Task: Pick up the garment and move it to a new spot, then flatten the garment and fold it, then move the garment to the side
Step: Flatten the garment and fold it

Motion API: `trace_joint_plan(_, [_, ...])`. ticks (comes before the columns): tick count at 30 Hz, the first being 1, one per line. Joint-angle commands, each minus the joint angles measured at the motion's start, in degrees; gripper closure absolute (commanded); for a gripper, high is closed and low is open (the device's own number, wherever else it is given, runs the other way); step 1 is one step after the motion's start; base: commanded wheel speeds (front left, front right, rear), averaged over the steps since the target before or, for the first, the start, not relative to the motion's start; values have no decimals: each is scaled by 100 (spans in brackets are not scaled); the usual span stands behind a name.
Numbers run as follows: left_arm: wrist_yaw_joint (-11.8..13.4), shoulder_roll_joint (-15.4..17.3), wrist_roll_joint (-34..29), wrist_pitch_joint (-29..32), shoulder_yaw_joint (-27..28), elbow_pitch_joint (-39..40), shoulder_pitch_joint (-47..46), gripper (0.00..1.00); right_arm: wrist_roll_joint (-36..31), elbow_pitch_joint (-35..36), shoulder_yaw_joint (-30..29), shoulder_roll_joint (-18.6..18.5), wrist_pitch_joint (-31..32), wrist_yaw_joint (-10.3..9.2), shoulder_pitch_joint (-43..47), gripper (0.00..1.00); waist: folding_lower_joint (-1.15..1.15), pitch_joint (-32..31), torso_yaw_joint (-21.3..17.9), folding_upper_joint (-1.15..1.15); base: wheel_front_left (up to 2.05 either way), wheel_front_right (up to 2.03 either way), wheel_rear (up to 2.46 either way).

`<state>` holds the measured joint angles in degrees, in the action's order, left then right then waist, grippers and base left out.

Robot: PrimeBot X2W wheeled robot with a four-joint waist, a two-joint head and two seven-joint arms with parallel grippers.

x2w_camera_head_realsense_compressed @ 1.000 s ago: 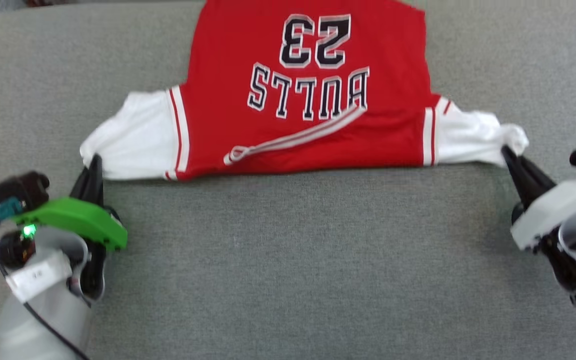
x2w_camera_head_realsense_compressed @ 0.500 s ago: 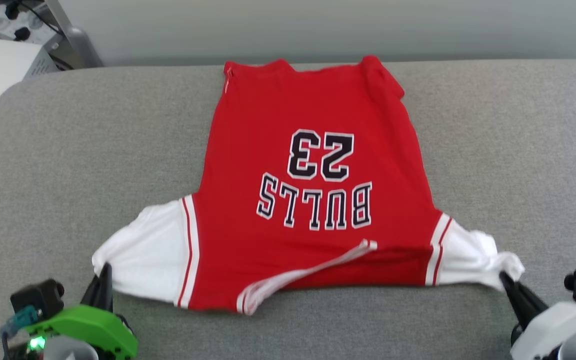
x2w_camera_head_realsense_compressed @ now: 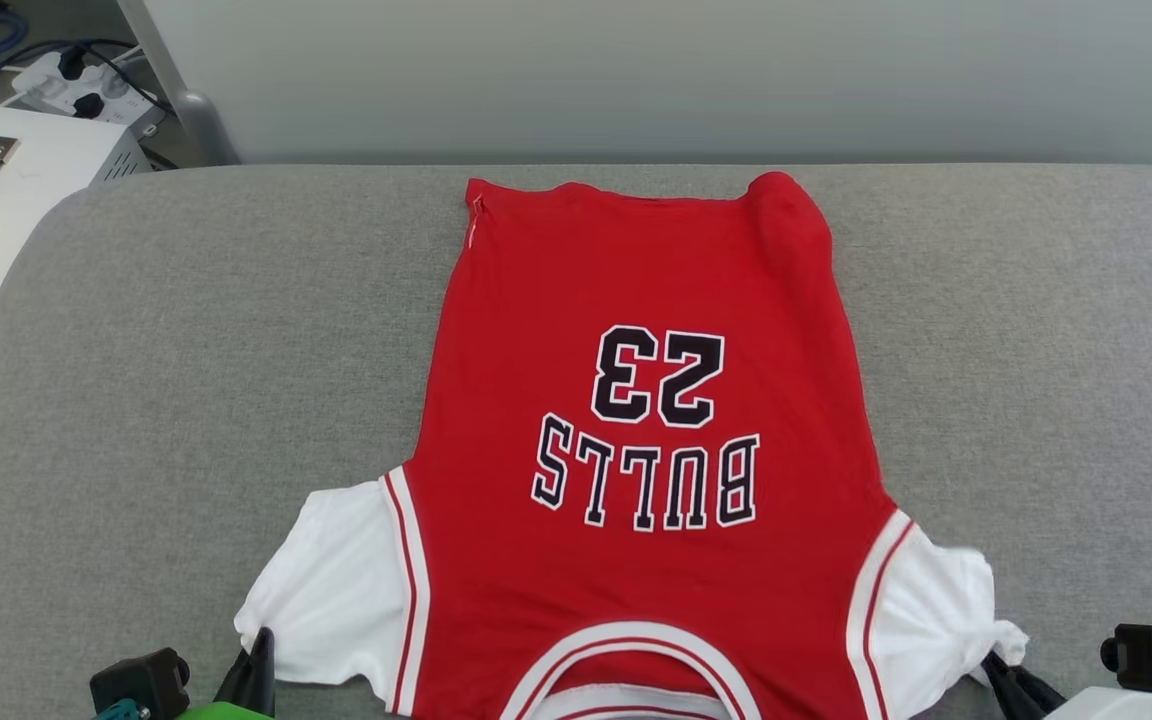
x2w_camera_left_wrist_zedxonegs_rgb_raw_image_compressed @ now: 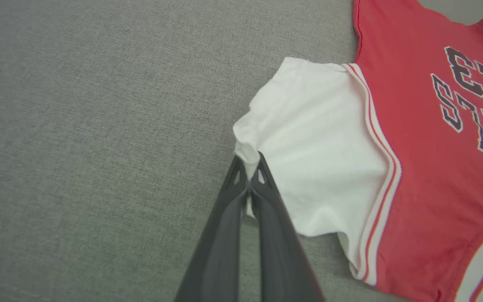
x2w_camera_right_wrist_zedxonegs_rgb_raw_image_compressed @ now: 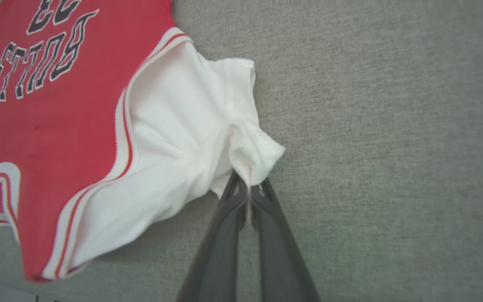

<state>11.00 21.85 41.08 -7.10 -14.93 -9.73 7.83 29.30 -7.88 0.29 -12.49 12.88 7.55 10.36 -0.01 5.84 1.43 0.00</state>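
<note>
Red cloth stretches straight ahead of both sets of fingers: the garment (x2w_camera_head_realsense_compressed: pixel 636 300) lies flat on the grey padded surface (x2w_camera_head_realsense_compressed: pixel 186 350), long axis pointing forward, collar nearest, hem farthest. The left gripper (x2w_camera_left_wrist_zedxonegs_rgb_raw_image_compressed: pixel 247 165) is clenched on the outer tip of one white sleeve (x2w_camera_left_wrist_zedxonegs_rgb_raw_image_compressed: pixel 308 138), with the body spreading to the right of those fingers. The right gripper (x2w_camera_right_wrist_zedxonegs_rgb_raw_image_compressed: pixel 247 184) pinches the other sleeve (x2w_camera_right_wrist_zedxonegs_rgb_raw_image_compressed: pixel 183 126), body to its left. Both arms are equally near, so any smoothing pull probably needs even tension.
</note>
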Motion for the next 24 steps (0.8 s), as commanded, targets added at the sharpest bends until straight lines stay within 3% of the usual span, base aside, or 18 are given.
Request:
trace_joint_plan(1, [-2,0,-75,-79,-11,13,-59,100,-61,71,-33,-33,-31,-6,-70,0,1,5,20,0,0,0,0])
trace_joint_plan(8, [27,-24,-264,-348,-41,210,-303,100,-253,301,-383,-135,-290,-6,-684,0,1,197,124,0,0,0,0])
trace_joint_plan(13, [74,-76,-357,-431,-73,450,-473,100,-254,85,-606,-218,-139,-6,-1584,0,1,383,218,0,0,0,0])
trace_joint_plan(19, [56,-156,-510,-497,-203,681,-787,100,-21,-875,-309,-482,466,-6,-3207,0,1,720,454,0,0,0,0])
trace_joint_plan(24, [-78,-331,-621,-540,-426,834,-1195,100,88,-1916,-35,-812,1168,-6,-4475,0,1,1066,932,0,0,0,0])
